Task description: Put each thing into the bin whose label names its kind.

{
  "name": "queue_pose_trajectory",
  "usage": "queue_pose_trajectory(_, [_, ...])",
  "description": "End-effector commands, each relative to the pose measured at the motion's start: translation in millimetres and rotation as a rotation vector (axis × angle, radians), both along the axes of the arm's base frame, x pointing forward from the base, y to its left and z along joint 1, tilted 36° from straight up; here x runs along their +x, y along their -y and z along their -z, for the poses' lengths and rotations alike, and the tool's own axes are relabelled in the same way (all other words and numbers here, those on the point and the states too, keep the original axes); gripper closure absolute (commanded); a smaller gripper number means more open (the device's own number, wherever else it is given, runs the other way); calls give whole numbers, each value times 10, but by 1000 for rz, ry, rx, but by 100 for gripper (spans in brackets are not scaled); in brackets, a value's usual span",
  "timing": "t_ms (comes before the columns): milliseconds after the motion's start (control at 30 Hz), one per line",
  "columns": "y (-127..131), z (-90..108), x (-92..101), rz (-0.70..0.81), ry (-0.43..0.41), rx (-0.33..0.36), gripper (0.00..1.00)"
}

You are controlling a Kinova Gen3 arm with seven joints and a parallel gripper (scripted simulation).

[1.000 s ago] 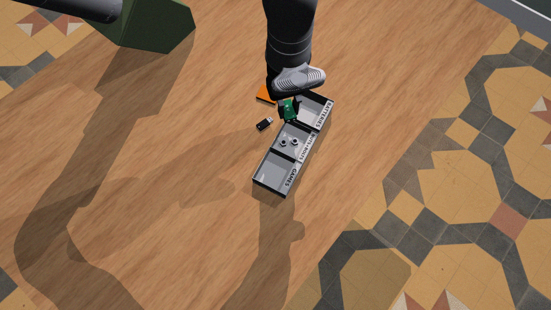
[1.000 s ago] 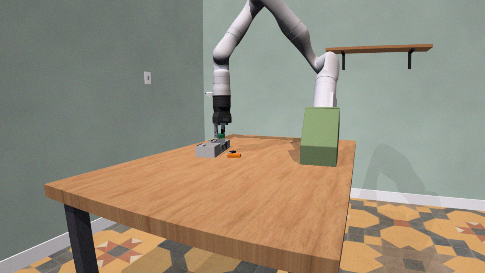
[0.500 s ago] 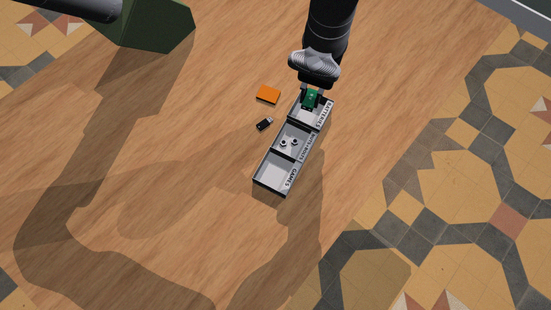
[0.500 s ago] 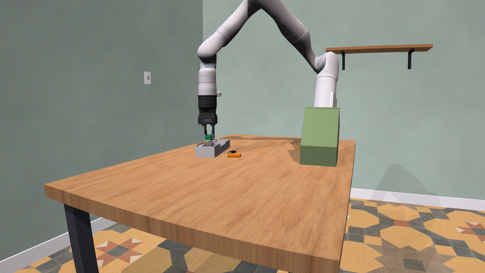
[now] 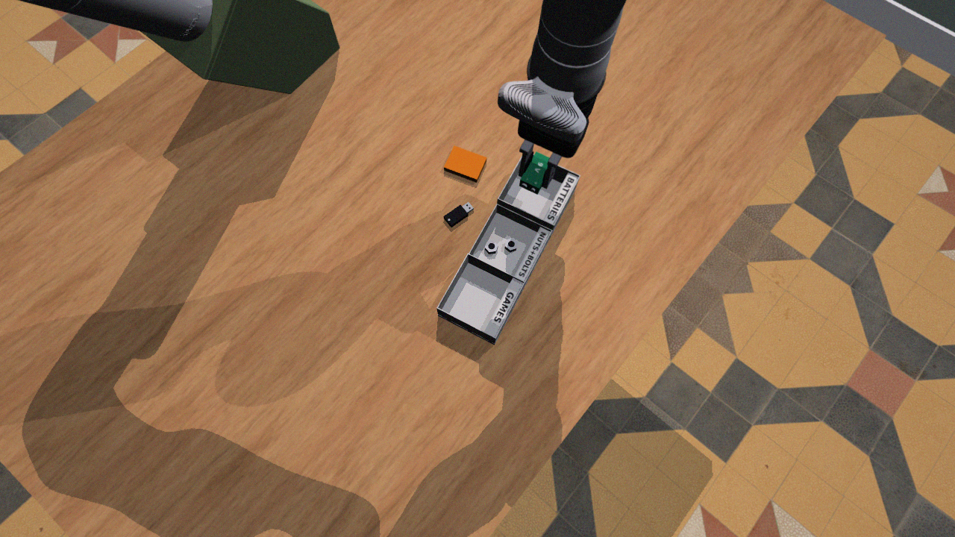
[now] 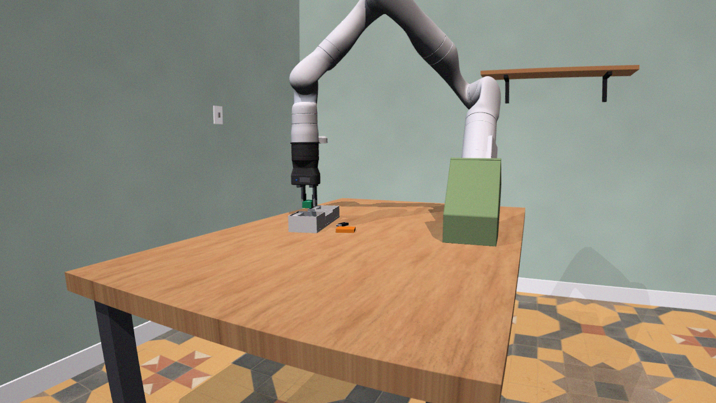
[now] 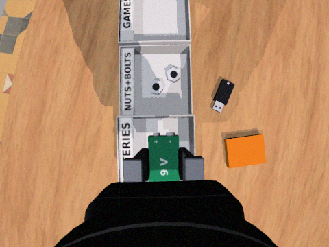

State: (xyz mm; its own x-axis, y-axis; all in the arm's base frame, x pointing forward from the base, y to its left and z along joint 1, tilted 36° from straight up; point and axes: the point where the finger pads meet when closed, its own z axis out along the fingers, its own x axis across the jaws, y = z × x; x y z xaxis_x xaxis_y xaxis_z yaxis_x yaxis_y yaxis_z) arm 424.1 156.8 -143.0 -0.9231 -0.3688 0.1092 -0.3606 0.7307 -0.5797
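My gripper [image 5: 536, 166] is shut on a green 9 V battery [image 5: 534, 168], also seen in the wrist view [image 7: 164, 158], and holds it just above the BATTERIES bin [image 5: 539, 192], the far bin of a row of three grey bins. The middle bin, NUTS+BOLTS [image 5: 509, 245], holds two nuts [image 7: 164, 79]. The near bin, GAMES [image 5: 477, 298], has nothing in it. A black USB stick [image 5: 458, 213] and an orange flat box [image 5: 465, 162] lie on the table left of the bins. In the exterior view the gripper [image 6: 309, 199] hangs over the bin row [image 6: 314, 219].
A tall green block [image 6: 471, 201] carrying the arm's base stands at the far side of the table. The bin row lies near the table's right edge in the top view.
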Motion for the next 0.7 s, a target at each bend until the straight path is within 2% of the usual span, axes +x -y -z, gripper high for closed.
queue_pose_trajectory(0, [-11,-5,4,-1,1,2,50])
queue_pose_trajectory(167, [-11,-6,6,-1,1,2,50])
queue_pose_trajectory(667, [139,204,41,-1,1,2,50])
